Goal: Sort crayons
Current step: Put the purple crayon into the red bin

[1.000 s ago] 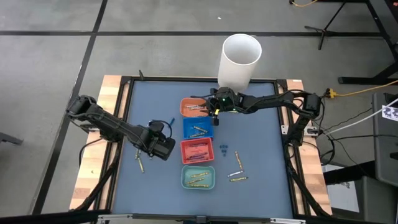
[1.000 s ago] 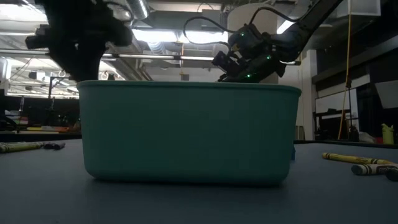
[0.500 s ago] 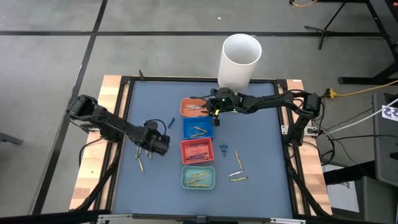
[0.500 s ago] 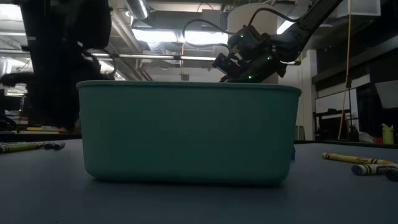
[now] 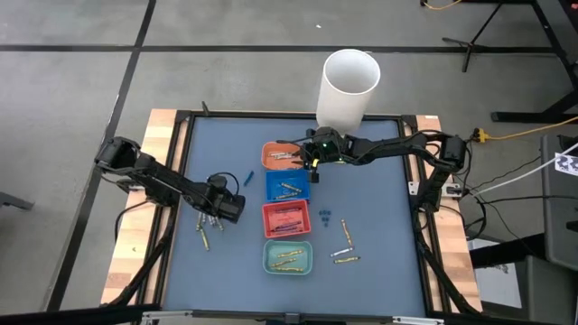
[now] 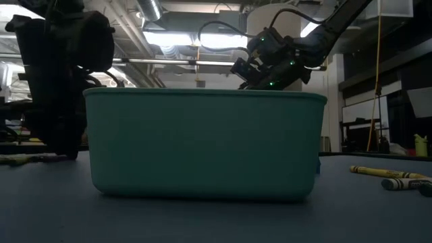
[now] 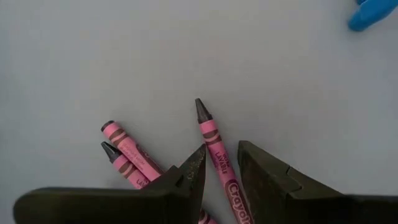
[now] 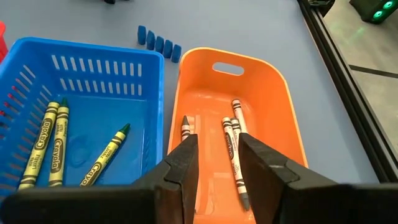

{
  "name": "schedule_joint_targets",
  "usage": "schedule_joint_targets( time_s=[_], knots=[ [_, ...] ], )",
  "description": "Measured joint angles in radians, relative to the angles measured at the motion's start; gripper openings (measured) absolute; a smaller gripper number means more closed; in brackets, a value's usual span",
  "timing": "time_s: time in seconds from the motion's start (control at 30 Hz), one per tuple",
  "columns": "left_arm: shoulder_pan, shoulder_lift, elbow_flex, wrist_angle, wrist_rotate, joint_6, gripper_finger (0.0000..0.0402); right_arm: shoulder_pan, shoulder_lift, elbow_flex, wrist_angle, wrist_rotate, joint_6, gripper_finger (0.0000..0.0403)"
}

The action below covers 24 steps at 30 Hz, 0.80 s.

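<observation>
**A pink crayon is straddled at the left; a grasp is due**

The left gripper (image 7: 219, 163) is lowered to the blue table surface (image 5: 379, 217), well left of the column of trays. Its fingers stand parted, and a pink crayon (image 7: 216, 155) is seen lying in the gap between them, not yet pinched as far as can be told. Two more pink crayons (image 7: 127, 152) are found just beside it, with a blue object at the far corner of the left wrist view. The step in hand is judged to be the pick-up of this pink crayon.

The right gripper (image 8: 214, 162) is held above the orange tray (image 8: 280, 106), its fingers apart and nothing gripped. White-wrapped crayons (image 8: 235, 149) lie in that tray; yellow crayons (image 8: 46, 146) lie in the blue tray (image 8: 99, 53) next to it. The red tray (image 5: 285, 219) and the teal tray (image 5: 288, 257) complete the column, and a few loose crayons (image 5: 343, 253) remain on the table right of the teal tray. A white cylinder (image 5: 348, 88) stands at the far edge.

For the next move, the left fingers must be shut squarely on the one crayon without its neighbours being caught, then lifted and carried to the matching tray, probably the red one.
</observation>
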Motion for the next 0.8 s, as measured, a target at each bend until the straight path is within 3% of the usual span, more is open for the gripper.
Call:
schedule_joint_targets(
  time_s=[0.2, 0.4, 0.67, 0.8],
  knots=[
    [0.0, 0.001, -0.001, 0.002, 0.002, 0.0, 0.0088, 0.0, 0.0, 0.0, 0.0, 0.0, 0.0, 0.0113],
    [0.0, 0.002, -0.001, 0.007, 0.004, 0.001, 0.0056, 0.0, -0.012, 0.0, -0.017, 0.0, 0.0, 0.0113],
    [0.0, 0.003, -0.001, 0.007, 0.006, 0.002, 0.0023, 0.001, -0.134, 0.0, -0.13, -0.002, 0.01, 0.0113],
    [-0.007, 0.003, -0.002, 0.01, -0.008, 0.03, 0.0022, 0.001, -0.21, 0.0, -0.226, -0.066, 0.02, 0.0113]
  ],
)
